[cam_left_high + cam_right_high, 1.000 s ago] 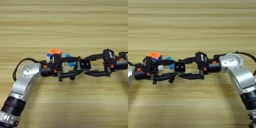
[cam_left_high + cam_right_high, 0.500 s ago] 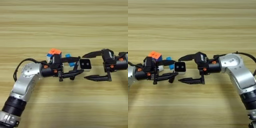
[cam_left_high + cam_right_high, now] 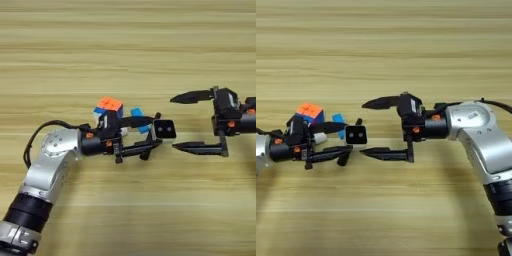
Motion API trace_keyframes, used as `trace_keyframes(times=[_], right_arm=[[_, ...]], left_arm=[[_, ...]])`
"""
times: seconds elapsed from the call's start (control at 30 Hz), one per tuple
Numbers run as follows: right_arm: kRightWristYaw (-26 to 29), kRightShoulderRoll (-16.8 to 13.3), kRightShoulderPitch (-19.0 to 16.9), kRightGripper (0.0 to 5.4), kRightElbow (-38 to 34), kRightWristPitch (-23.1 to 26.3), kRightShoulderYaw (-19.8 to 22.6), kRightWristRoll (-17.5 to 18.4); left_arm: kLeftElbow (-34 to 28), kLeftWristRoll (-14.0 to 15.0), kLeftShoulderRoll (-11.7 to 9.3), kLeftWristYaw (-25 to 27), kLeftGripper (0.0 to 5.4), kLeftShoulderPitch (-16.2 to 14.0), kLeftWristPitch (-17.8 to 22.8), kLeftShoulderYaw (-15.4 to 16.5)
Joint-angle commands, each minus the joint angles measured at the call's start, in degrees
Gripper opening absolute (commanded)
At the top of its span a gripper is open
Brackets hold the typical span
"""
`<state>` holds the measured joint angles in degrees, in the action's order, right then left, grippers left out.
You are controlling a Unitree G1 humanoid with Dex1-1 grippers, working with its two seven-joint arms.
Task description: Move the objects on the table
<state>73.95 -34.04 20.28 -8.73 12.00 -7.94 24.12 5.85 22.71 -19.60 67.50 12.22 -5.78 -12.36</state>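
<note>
Wood-grain table (image 3: 125, 45) fills both views. Left gripper (image 3: 152, 134) reaches in from the left, its two black fingers closed on the black square block (image 3: 164, 129), gripping it. Right gripper (image 3: 370, 127) sits just right of that block, fingers released and wide apart, holding nothing. Multicoloured puzzle cube (image 3: 108, 108) lies behind the left gripper's wrist, the blue block (image 3: 138, 116) beside it. A black marker (image 3: 348, 153) leans under the block.

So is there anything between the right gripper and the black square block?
Nothing visible. The right gripper hangs open just right of the black square block, with only bare table between them. The left gripper flanks the block from the other side, its fingers gripping it.
</note>
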Motion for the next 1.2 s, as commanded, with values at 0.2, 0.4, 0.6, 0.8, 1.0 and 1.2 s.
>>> trace_keyframes(times=[0.2, 0.4, 0.6, 0.8, 1.0, 1.2], right_arm=[[-1.22, -0.55, 4.34, 5.40, -0.06, 1.85, 4.26, 4.11], [-1.69, -0.66, 5.42, 5.40, 1.07, 1.86, 5.34, 4.77], [-1.81, -0.54, 6.69, 5.40, 2.86, 1.18, 6.21, 4.78], [-2.49, -0.50, 8.62, 5.40, 4.77, 0.66, 8.41, 5.35], [-5.06, 0.13, 12.23, 5.40, 8.06, -0.09, 11.26, 5.06], [-10.64, 1.72, 16.97, 5.40, 11.91, -1.35, 13.87, 4.46]], left_arm=[[3.85, -5.13, -1.52, -0.61, 2.40, -0.47, -5.20, 0.42], [3.08, -4.75, -3.10, -0.51, 2.40, -3.04, -5.76, 1.67], [2.58, -4.38, -4.08, -0.94, 2.40, -5.49, -5.58, 2.82], [2.62, -4.57, -4.25, -0.79, 2.40, -7.09, -5.31, 2.49], [3.40, -5.20, -4.52, 0.06, 2.40, -7.64, -4.54, 1.31], [3.68, -6.28, -5.89, 1.50, 2.40, -8.31, -3.65, -0.39]])
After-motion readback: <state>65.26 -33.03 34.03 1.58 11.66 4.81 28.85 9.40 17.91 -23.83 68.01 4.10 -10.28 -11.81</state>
